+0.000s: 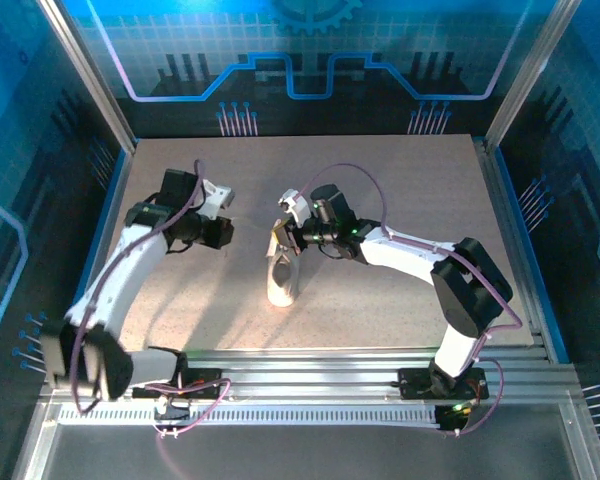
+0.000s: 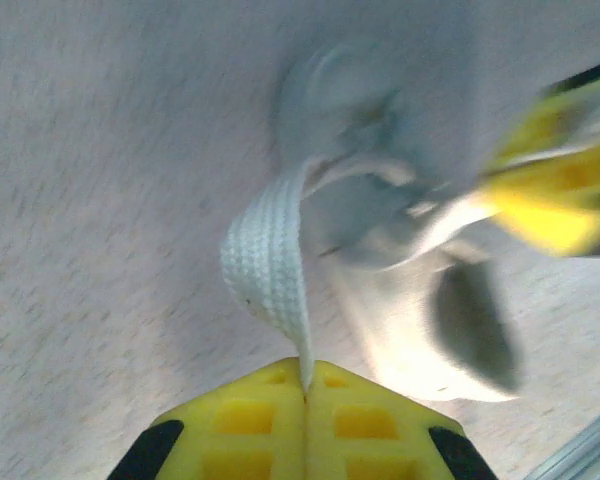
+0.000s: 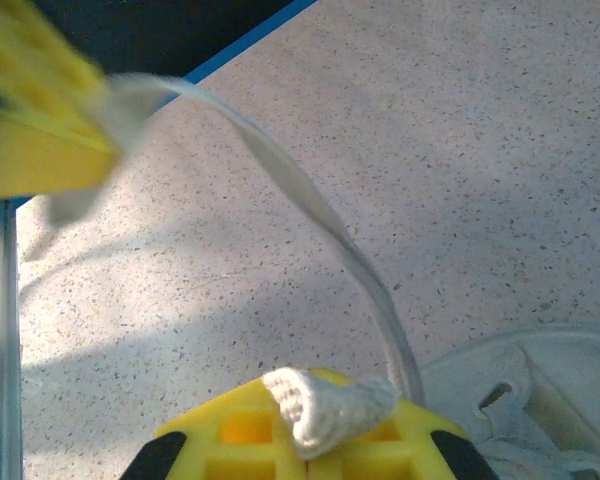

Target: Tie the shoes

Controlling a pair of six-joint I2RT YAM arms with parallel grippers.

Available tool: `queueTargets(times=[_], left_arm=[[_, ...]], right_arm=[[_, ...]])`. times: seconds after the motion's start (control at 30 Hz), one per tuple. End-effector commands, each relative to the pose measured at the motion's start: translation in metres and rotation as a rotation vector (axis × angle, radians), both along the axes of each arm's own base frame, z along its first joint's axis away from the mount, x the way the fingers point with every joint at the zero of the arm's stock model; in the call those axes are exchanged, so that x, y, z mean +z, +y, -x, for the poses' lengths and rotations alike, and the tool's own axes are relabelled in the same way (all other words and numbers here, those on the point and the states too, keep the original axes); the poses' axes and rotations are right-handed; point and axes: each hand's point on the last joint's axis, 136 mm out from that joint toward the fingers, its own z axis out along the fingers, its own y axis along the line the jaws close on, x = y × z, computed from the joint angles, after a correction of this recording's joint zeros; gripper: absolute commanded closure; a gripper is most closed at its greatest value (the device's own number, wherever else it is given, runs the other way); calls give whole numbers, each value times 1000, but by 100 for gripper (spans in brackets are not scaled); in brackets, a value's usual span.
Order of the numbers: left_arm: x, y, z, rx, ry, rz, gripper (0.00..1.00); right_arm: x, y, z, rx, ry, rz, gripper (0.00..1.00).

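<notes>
We see left hand (image 2: 304,392) pinched tight on lace (image 2: 265,255), right hand (image 3: 315,415) clamping other lace end (image 3: 332,402), sneaker (image 1: 282,283) sitting on table (image 1: 400,180).

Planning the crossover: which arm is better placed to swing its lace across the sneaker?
Probably left: the left gripper pinches a lace drawn out from the sneaker; the right gripper holds a bunched lace end.

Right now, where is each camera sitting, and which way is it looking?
Top camera: above and behind the arms, looking down at the table and white shoe; the left arm and right arm show.
Left wrist: on the left arm, facing the shoe; its yellow jaws pinch a lace.
Right wrist: on the right arm, facing the table; its jaws pinch a lace end.
Shared: both wrist views catch the shoe and the other arm's jaws.
</notes>
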Motion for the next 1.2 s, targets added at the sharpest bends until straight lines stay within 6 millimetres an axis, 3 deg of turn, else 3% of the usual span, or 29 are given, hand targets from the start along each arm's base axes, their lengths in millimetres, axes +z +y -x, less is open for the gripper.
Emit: queueTargets(times=[0.0,0.1,0.2,0.3,0.43,0.53,0.7,0.77,0.83,0.97,1.03,1.17], left_arm=[[0,-49,23,18,56,177,100],[-6,-86,34,1,38,220,100],[-24,-110,43,13,39,208,100],[-45,-111,44,98,79,200,100],[-53,-114,47,136,100,226,100],[-53,-129,51,91,95,231,100],[-55,-175,57,-55,73,219,100],[-59,-190,55,-102,64,198,89],[-60,-199,53,-152,36,169,71],[-41,-198,53,-239,-55,136,46],[-26,-192,57,-287,-112,120,40],[-2,-169,62,-308,-178,115,38]], right_arm=[[7,-2,-13,-28,27,-20,100],[8,-4,-16,-36,47,-22,100],[7,-9,-20,-54,79,-24,100],[6,-11,-20,-42,102,-28,100],[4,-11,-18,-26,119,-24,100],[3,-9,-17,-18,126,-25,100],[4,-6,-15,7,132,-34,100],[4,-5,-15,14,133,-38,100],[4,-5,-13,23,136,-38,100],[4,-5,-10,45,134,-34,100],[3,-5,-9,54,132,-32,100],[4,-4,-6,74,122,-39,100]])
